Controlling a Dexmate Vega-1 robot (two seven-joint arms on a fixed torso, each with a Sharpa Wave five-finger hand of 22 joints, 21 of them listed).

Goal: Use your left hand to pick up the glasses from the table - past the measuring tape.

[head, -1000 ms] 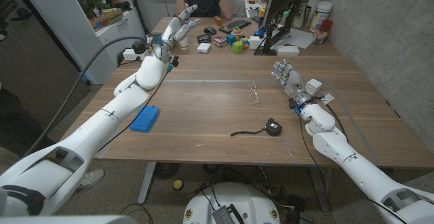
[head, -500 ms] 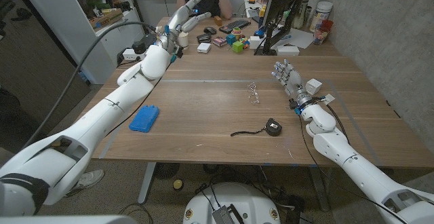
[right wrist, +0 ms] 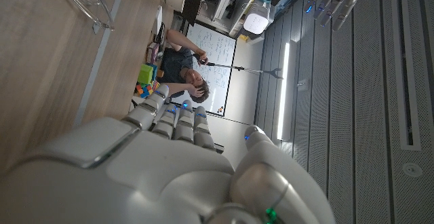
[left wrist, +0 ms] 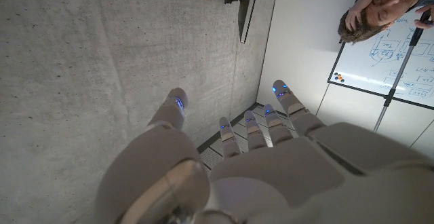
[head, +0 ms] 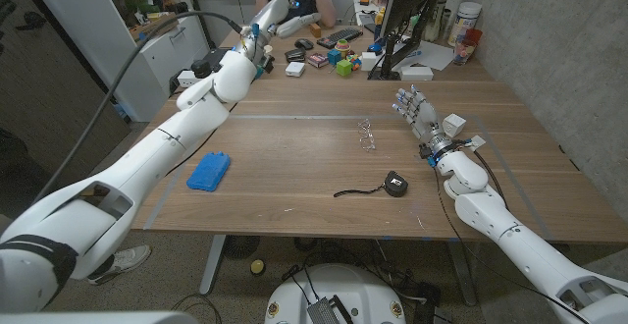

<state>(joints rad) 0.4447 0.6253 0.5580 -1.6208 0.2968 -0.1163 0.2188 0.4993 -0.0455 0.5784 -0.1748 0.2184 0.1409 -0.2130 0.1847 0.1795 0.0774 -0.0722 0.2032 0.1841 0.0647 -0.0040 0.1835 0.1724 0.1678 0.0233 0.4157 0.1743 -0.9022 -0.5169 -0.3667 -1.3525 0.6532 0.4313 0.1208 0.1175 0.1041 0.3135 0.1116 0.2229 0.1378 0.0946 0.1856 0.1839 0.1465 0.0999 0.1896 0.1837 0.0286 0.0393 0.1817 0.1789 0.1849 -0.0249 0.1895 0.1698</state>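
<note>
Glasses point(head: 367, 135) well apart from left robot hand point(head: 280, 12)

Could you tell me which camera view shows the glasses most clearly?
The head view: the glasses lie whole on the table, past the measuring tape. The right wrist view catches part of the frame; the left wrist view faces elsewhere.
</note>
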